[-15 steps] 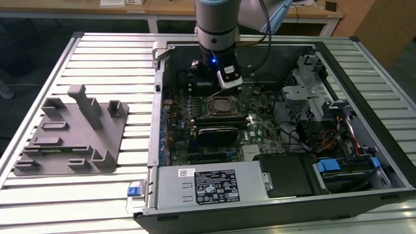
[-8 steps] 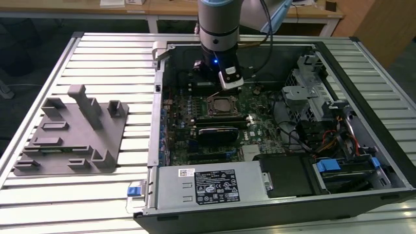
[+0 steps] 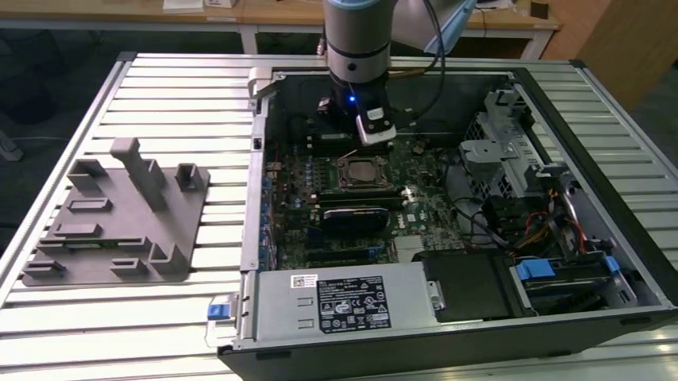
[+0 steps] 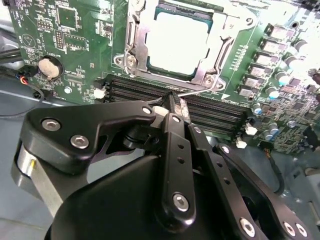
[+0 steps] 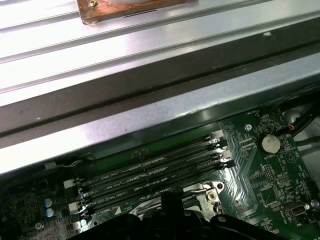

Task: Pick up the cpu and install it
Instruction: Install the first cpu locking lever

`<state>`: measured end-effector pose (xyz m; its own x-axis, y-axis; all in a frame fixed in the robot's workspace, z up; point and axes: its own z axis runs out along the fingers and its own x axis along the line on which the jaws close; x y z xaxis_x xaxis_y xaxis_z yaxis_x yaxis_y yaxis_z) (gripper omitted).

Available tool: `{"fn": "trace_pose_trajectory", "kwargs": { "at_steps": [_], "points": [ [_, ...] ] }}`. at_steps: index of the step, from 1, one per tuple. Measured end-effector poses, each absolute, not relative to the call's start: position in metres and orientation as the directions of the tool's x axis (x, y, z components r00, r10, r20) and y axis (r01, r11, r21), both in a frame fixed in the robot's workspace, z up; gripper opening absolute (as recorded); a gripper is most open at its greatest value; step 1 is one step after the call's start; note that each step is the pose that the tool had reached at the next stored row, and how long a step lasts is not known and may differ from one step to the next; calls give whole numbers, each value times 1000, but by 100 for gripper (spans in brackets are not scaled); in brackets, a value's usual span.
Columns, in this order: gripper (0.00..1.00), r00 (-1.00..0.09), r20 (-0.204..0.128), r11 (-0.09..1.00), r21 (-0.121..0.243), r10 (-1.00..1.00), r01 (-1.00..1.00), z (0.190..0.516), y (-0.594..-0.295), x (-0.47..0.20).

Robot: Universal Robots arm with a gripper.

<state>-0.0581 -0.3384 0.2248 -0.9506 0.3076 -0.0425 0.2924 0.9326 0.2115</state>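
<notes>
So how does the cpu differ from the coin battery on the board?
The cpu is square, large and bright silver, seated inside a metal socket frame; the coin battery is round, much smaller and sits in a dark holder. The cpu lies nearer the gripper than the battery does. Both lie flat on the green board.

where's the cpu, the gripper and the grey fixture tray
cpu point(image 4: 177, 44): second wrist view, middle of its shiny metal top, seated in the socket.
gripper point(image 4: 172, 100): second wrist view, at the closed fingertips.
grey fixture tray point(image 3: 90, 238): exterior view, flat base near its middle.
</notes>
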Motion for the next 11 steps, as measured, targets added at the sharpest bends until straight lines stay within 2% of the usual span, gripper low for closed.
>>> {"fn": "trace_pose_trajectory", "kwargs": {
  "at_steps": [11],
  "points": [
    [11, -950, -48, 935, 204, 307, 292, 221, -336, -58]
  ]
}}
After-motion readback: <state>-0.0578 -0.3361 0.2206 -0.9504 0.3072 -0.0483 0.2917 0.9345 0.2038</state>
